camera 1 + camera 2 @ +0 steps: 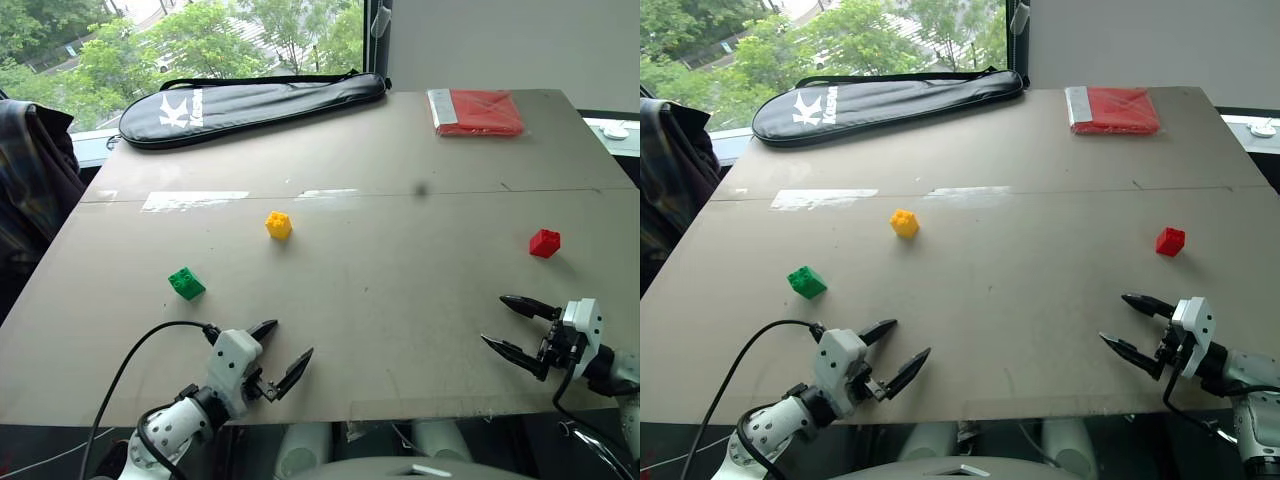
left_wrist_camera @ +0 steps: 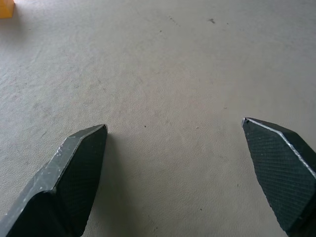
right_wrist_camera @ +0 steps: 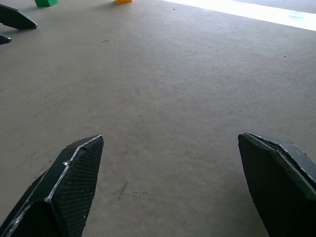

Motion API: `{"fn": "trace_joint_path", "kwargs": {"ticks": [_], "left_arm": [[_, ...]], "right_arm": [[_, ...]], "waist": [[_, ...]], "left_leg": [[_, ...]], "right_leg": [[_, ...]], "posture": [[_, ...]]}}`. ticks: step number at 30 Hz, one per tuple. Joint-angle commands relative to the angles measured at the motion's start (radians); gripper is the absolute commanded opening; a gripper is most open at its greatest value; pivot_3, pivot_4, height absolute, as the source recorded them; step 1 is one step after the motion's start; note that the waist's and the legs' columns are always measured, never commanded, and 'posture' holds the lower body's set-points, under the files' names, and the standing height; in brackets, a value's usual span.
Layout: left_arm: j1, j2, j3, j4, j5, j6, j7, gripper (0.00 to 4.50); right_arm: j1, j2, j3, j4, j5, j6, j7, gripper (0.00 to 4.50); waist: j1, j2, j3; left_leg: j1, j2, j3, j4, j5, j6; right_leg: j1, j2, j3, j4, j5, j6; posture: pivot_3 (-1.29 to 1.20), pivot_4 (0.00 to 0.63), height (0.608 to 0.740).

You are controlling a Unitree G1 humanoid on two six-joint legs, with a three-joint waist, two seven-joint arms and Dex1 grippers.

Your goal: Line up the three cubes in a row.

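Three studded cubes lie scattered on the grey table (image 1: 400, 150). The yellow cube (image 1: 278, 225) sits near the middle, the green cube (image 1: 186, 283) to its lower left, and the red cube (image 1: 544, 243) far off on the right. My left gripper (image 1: 288, 349) hovers open and empty near the front edge, below and right of the green cube. My right gripper (image 1: 505, 322) stands open and empty at the front right, below the red cube. In the right wrist view the green cube (image 3: 46, 2) and yellow cube (image 3: 123, 1) lie far ahead.
A black racket bag (image 1: 250, 102) lies along the table's far left edge. A flat red packet (image 1: 476, 111) rests at the far right corner. A strip of clear tape (image 1: 195, 200) crosses the table's seam. Dark cloth (image 1: 30, 190) hangs off to the left.
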Motion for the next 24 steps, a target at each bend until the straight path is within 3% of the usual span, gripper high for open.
{"fn": "trace_joint_path", "kwargs": {"ticks": [1,14,20,24], "left_arm": [[0.017,0.012,0.015,-0.009,-0.006,0.006,-0.005,4.47],[-0.04,0.03,0.011,-0.004,-0.015,0.028,-0.019,4.47],[-0.108,0.093,0.02,-0.088,-0.096,0.106,-0.084,4.47],[-0.262,0.178,0.002,-0.175,-0.192,0.235,-0.141,4.47]], "right_arm": [[-0.006,-0.005,-0.004,-0.024,0.003,-0.015,0.0,4.5],[0.005,0.006,-0.042,-0.034,0.026,-0.023,-0.035,4.5],[0.016,0.013,-0.164,-0.074,0.072,0.008,-0.172,4.5],[-0.024,0.026,-0.236,-0.064,-0.005,0.035,-0.405,4.5]], "waist": [[0.0,0.0,0.0],[0.002,0.0,0.0],[0.002,-0.001,0.001],[0.003,-0.002,0.001]], "left_leg": [[0.0,0.0,0.0,0.0,0.0,0.0],[0.0,0.0,0.0,0.0,0.0,0.0],[-0.001,0.0,0.0,0.0,0.0,0.0],[-0.001,0.0,0.0,0.0,0.0,0.0]], "right_leg": [[0.0,0.0,0.0,0.0,0.0,0.0],[0.0,0.0,0.0,0.0,0.0,0.0],[0.0,0.0,0.0,0.0,0.0,0.0],[0.0,0.0,0.0,0.0,0.0,0.0]], "posture": [[0.0,0.15,0.7],[0.0,0.15,0.7],[0.0,0.15,0.7],[0.0,0.15,0.7]]}}
